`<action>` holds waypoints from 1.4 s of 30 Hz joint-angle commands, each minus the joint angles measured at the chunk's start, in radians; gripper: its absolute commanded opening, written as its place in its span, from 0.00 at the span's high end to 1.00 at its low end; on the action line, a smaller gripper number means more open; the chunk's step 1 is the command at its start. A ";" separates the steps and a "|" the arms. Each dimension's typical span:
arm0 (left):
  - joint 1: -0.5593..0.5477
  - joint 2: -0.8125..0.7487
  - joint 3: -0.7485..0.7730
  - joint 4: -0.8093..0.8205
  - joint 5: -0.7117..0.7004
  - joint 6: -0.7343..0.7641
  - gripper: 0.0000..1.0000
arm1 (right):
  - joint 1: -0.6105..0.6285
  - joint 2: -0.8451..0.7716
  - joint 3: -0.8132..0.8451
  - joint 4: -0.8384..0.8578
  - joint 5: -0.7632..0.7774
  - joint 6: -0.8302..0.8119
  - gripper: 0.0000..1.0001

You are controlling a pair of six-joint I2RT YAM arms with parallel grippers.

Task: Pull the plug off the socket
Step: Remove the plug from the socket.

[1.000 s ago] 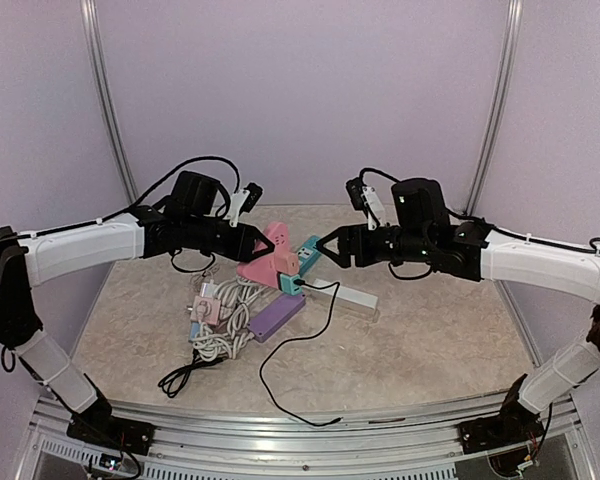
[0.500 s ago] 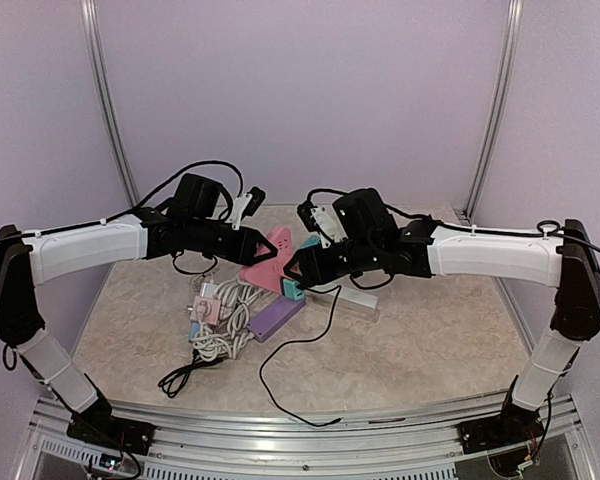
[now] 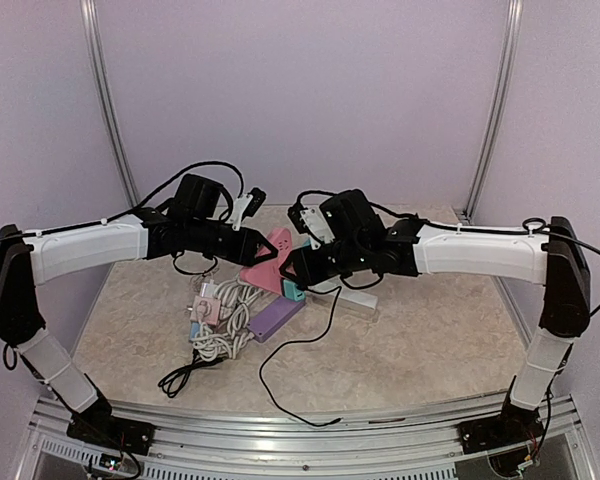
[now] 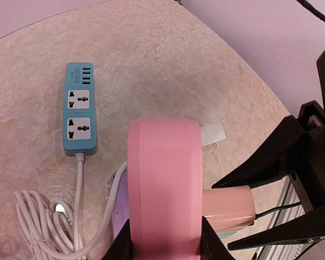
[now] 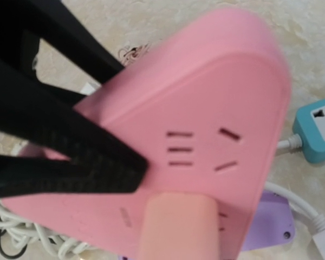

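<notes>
Over the centre of the beige marbled tabletop (image 3: 430,340), the left gripper (image 3: 271,254) is clamped on a pink wedge-shaped plastic socket block (image 4: 162,179), while the right gripper (image 4: 222,215) stands part-spread astride the pale pink plug (image 5: 179,227) seated in its face.

**Where things lie around my fingers**

The socket block (image 4: 162,173) is over the middle of the table (image 3: 430,340), clamped between the fingers of my left gripper (image 3: 268,250), which comes in from the left. Its plug (image 4: 230,206) sticks out of the block's right side, between the spread fingers of my right gripper (image 4: 222,216). A two-outlet strip (image 4: 78,116) lies on the table just right of the block, and a long bar strip (image 3: 358,300) lies farther right. Nearer than the block is a flat strip (image 3: 278,316), with coiled cords (image 3: 225,322) to its left. A thin cable (image 3: 261,368) loops toward the near edge.
</notes>
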 commanded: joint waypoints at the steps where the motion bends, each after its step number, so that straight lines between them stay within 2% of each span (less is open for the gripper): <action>1: 0.004 -0.001 0.032 0.026 0.025 -0.003 1.00 | 0.014 0.029 0.032 -0.023 0.016 0.001 0.58; 14: 0.003 -0.001 0.030 0.028 0.026 0.000 1.00 | 0.013 0.059 0.048 -0.013 0.045 0.050 0.68; 22: 0.003 0.002 0.032 0.026 0.032 0.000 1.00 | 0.013 0.073 0.066 -0.018 0.059 0.059 0.69; 31: 0.003 0.004 0.032 0.028 0.036 -0.001 1.00 | 0.013 0.085 0.083 -0.020 0.068 0.062 0.67; 38: 0.003 0.001 0.032 0.026 0.031 0.004 1.00 | 0.014 0.086 0.082 -0.025 0.071 0.061 0.83; 42: 0.004 -0.002 0.032 0.027 0.032 0.009 1.00 | 0.014 0.081 0.075 -0.023 0.066 0.059 0.96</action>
